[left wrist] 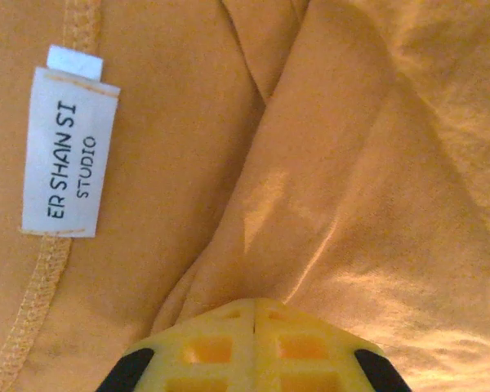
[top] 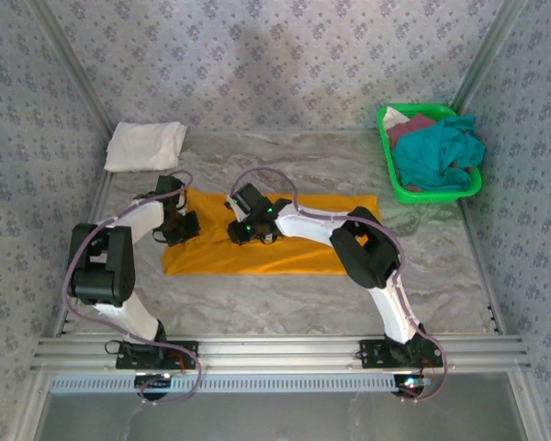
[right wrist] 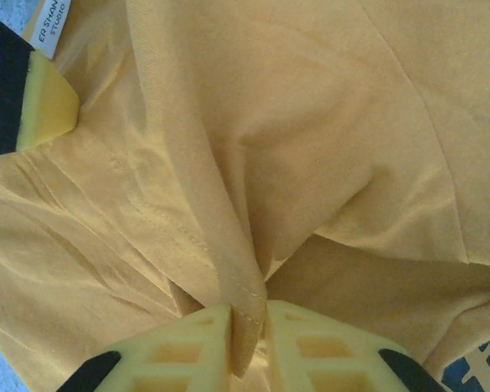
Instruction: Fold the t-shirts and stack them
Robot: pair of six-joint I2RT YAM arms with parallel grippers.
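The mustard-orange t-shirt (top: 298,255) lies as a long band across the marbled worktop (top: 303,165), soft and creased, its white woven label (left wrist: 69,151) stitched at the collar seam. The right pincer (right wrist: 247,327) is clamped on a raised fold of it. The left pincer (left wrist: 256,314) has its pads pressed together at a cloth ridge. A folded white t-shirt (top: 145,145) sits at the far left corner. Teal (top: 436,152) and maroon (top: 413,124) tees are heaped in the green plastic basket (top: 436,195), far right.

Patterned walls (top: 257,64), marbled tabletop (top: 303,296)
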